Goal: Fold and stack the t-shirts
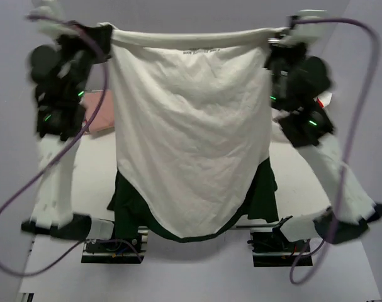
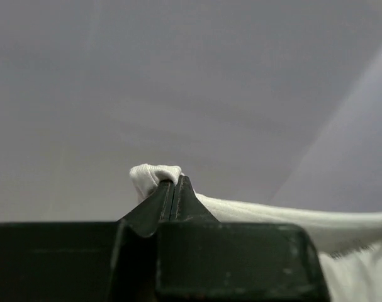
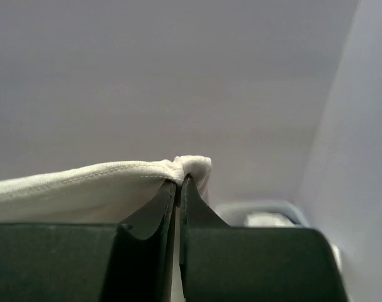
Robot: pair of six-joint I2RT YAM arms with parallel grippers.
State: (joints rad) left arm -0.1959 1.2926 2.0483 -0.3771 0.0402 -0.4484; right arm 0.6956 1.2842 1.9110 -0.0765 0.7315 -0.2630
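Nearest: both arm bases, side by side at the front edge of the table. Just over them, the white t-shirt, lifted clear of the surface and hanging as one broad sheet, with its curved lower edge down by the bases. Behind that edge, a separate dark green cloth, lying on the table and showing on either side.

Higher up: the top edge of the same shirt, pulled straight and taut from one raised arm to the other.

Left gripper: pressed together, pinching one bunched corner of that top edge, with a small white fold poking out past the fingertips.

Right gripper: likewise pressed together, pinching the opposite corner, with a stitched seam running off to the side and a white nub showing above the tips.

Farther back, on the table beyond the left arm: pink t-shirt, lying flat, partly hidden by arm and cable.

Farthest, past the right gripper: pale basket, blurred, with something white inside.
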